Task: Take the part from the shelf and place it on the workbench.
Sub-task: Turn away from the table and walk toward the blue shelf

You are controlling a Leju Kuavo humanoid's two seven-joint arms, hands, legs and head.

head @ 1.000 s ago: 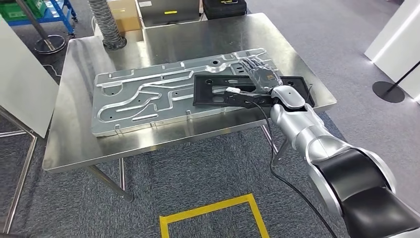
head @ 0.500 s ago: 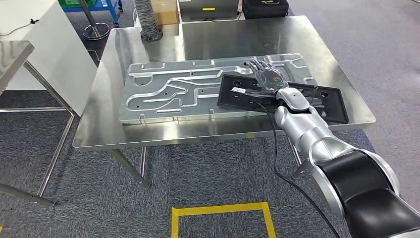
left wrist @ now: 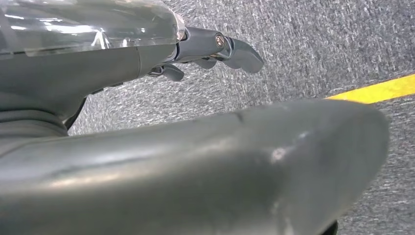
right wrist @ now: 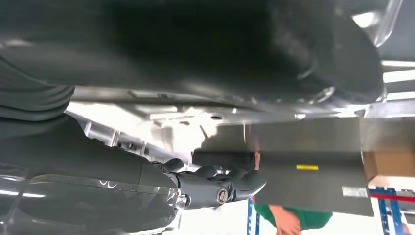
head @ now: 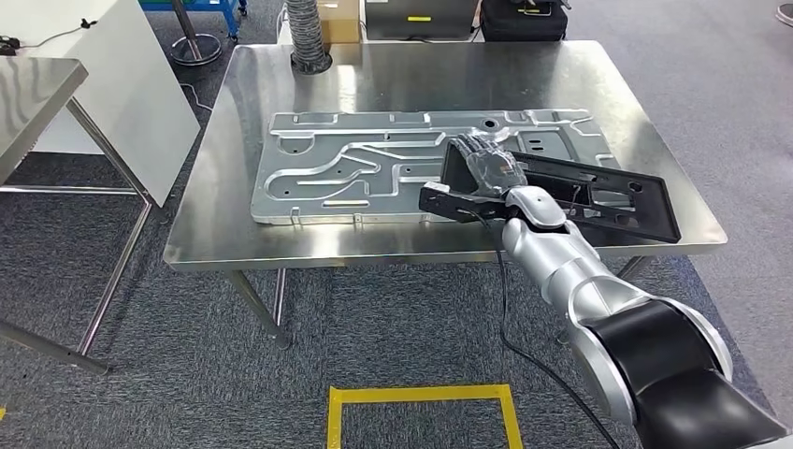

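The part is a long black flat frame (head: 608,201). It lies across the right side of the steel workbench (head: 393,75), partly over a large silver machined plate (head: 355,168). My right hand (head: 488,166) grips the frame's left end, which looks raised a little off the plate, while its right end reaches the bench's right edge. In the right wrist view the dark fingers (right wrist: 215,186) curl beneath a dark blurred surface. My left hand (left wrist: 210,46) hangs over grey carpet, fingers apart and holding nothing.
A second steel table (head: 28,94) and a white panel (head: 122,65) stand to the left. A ribbed hose (head: 304,37) stands on the bench's back left part, and boxes (head: 416,14) sit behind the bench. Yellow tape (head: 421,398) marks the floor. A person's green sleeve (right wrist: 288,220) shows beyond the bench.
The camera has swung, so the whole bench has shifted right. My right hand stays on the black frame, whose left end now looks tilted up.
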